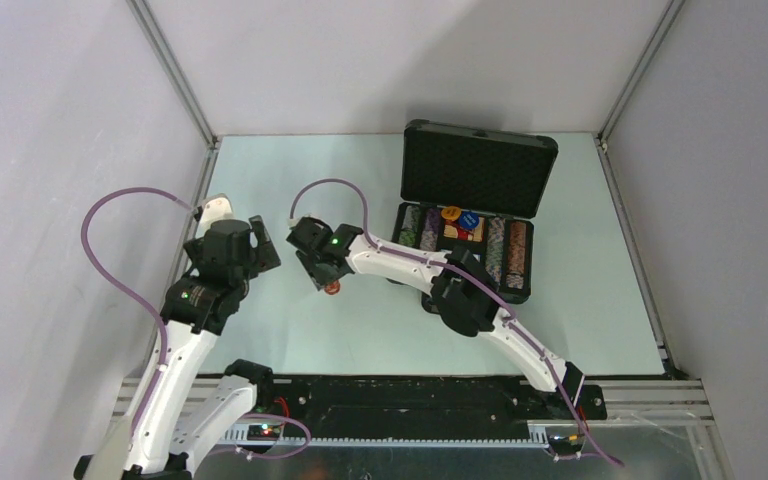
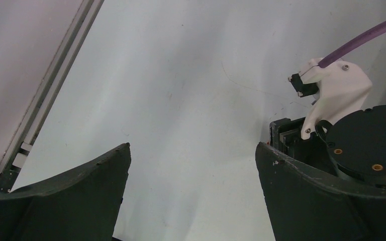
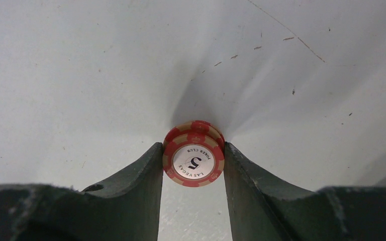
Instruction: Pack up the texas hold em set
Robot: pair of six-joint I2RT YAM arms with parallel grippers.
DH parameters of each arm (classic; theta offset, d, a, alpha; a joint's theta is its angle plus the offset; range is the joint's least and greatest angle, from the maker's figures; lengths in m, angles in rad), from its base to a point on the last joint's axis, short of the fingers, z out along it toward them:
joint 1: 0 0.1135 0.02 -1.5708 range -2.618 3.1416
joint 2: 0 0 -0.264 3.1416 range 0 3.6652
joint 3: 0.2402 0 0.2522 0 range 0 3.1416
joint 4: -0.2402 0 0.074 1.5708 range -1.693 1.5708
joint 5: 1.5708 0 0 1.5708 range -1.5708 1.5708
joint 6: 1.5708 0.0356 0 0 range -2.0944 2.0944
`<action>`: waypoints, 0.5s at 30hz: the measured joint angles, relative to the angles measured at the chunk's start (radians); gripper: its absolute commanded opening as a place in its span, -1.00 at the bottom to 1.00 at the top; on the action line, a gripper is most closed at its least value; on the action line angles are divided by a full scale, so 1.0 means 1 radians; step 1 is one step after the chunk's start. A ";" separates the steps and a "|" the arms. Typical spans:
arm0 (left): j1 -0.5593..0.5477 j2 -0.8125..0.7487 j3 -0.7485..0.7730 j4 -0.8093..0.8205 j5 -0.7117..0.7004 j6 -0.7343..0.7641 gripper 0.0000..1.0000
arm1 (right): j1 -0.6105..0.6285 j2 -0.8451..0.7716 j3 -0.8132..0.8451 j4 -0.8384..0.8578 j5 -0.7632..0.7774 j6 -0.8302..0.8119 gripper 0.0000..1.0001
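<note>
The black case (image 1: pixel 516 290) of the texas hold em set lies open at the back right, its foam-lined lid (image 1: pixel 477 168) standing up. Multicoloured chip rows (image 1: pixel 508 250) fill it, and a red-white card box (image 1: pixel 463 233) sits in the middle with an orange and a blue chip on top. My right gripper (image 1: pixel 326 280) (image 3: pixel 193 150) is at the table's middle, shut on a small stack of red-white round chips (image 3: pixel 193 160) (image 1: pixel 332 288) marked 5, held on edge at the table surface. My left gripper (image 1: pixel 265 245) (image 2: pixel 193 153) is open just left of it, nothing between its fingers.
The right arm's wrist with its white camera mount (image 2: pixel 339 90) and purple cable is close to my left gripper's right finger. An aluminium frame rail (image 2: pixel 55 85) runs along the table's left edge. White walls enclose the back and sides.
</note>
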 measured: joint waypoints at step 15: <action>0.000 0.000 0.000 0.000 0.008 0.000 0.97 | 0.000 0.011 0.000 -0.001 0.000 0.000 0.21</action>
